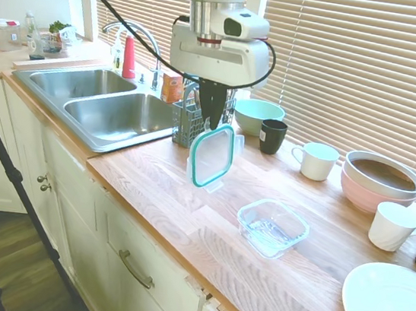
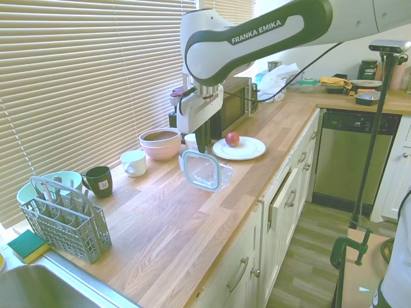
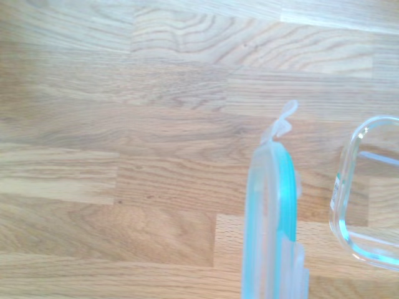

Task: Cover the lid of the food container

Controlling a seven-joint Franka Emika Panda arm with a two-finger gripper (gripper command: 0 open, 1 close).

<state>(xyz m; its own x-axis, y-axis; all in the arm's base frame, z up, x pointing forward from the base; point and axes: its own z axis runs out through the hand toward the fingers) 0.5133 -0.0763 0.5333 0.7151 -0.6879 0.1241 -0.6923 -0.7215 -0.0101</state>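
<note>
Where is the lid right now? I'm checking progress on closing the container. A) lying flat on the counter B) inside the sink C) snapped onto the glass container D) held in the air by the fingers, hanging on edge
D: the lid hangs on edge from the fingers above the wooden counter, apart from the open glass container.
</note>
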